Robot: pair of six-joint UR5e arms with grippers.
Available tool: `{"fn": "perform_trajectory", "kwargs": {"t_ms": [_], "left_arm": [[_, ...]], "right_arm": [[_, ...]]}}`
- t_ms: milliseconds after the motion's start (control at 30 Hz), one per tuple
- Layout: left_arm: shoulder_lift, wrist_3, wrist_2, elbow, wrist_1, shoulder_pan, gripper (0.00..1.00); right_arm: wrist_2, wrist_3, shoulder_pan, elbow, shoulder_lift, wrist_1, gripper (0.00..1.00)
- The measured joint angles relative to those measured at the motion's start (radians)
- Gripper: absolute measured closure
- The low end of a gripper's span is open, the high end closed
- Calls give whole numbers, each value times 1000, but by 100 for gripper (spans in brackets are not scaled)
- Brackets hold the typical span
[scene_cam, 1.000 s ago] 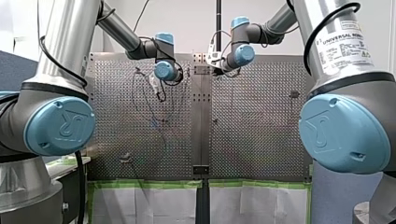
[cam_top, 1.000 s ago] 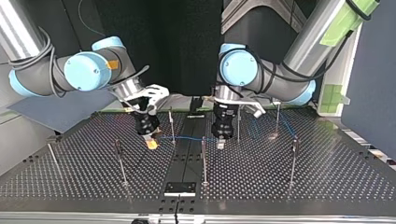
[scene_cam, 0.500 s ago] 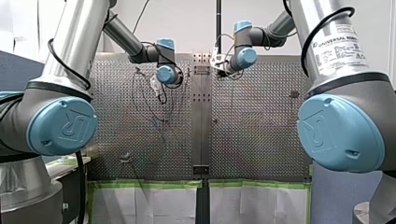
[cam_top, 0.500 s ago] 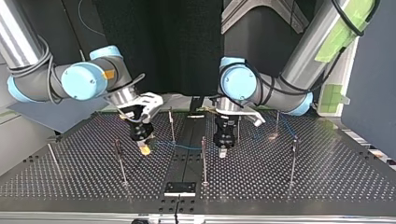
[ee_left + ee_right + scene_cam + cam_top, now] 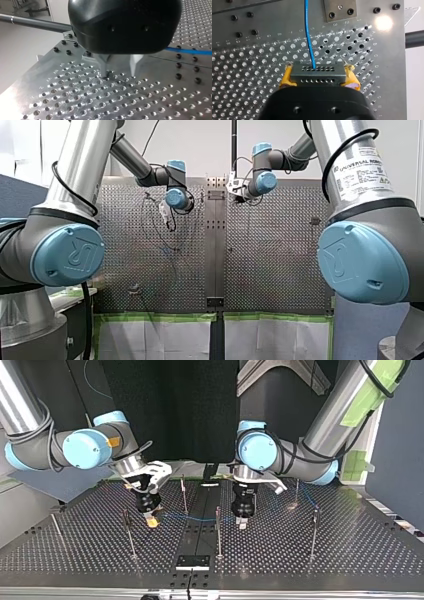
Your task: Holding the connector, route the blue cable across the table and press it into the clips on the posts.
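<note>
Right gripper (image 5: 318, 72): yellow pads (image 5: 285, 77) clamped on the dark grey rectangular connector with rows of pin holes (image 5: 317, 78), one pad on each end. The thin blue cable (image 5: 308, 30) exits the connector's middle and runs straight ahead over the perforated metal table (image 5: 249, 75) toward a small bolted metal plate (image 5: 340, 10).

Left gripper (image 5: 120, 71): black body, bare metal fingers (image 5: 103, 62) spread apart with nothing between them, tips just above the table. The cable passes beside it, not touching.

Top view: the connector end sits low over the table at centre-left. The cable spans from it across the middle strip to the left gripper, crossing the upper part of a thin upright post (image 5: 218, 530). Can't tell if it's seated in a clip there.
</note>
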Motion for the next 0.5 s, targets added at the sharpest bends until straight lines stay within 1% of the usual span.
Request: {"fn": "perform_trajectory", "kwargs": {"t_ms": [33, 67, 133, 167, 200, 233, 267, 400, 500], "left_arm": [[2, 1, -7, -1, -8, -3, 20], [7, 4, -16, -3, -18, -9, 18], [19, 8, -31, -12, -33, -16, 18], [28, 9, -37, -19, -44, -21, 11], [36, 10, -39, -27, -53, -23, 11], [44, 11, -38, -35, -61, -25, 3], [55, 13, -35, -46, -74, -28, 0], [92, 20, -12, -82, -111, -38, 0], [113, 19, -5, -107, -136, -48, 0]], "right_arm": [[0, -1, 0, 0, -1, 0, 100], [0, -2, 0, -1, -1, 0, 100], [1, -2, 0, -1, -1, 1, 100], [1, -2, 0, -1, -2, 1, 100], [1, -3, 0, -1, -3, 2, 100], [1, -3, 1, -1, -5, 2, 100], [1, -3, 1, -1, -6, 3, 100], [1, -1, 2, -1, -15, 5, 100], [1, -1, 4, -1, -21, 8, 100]]}}
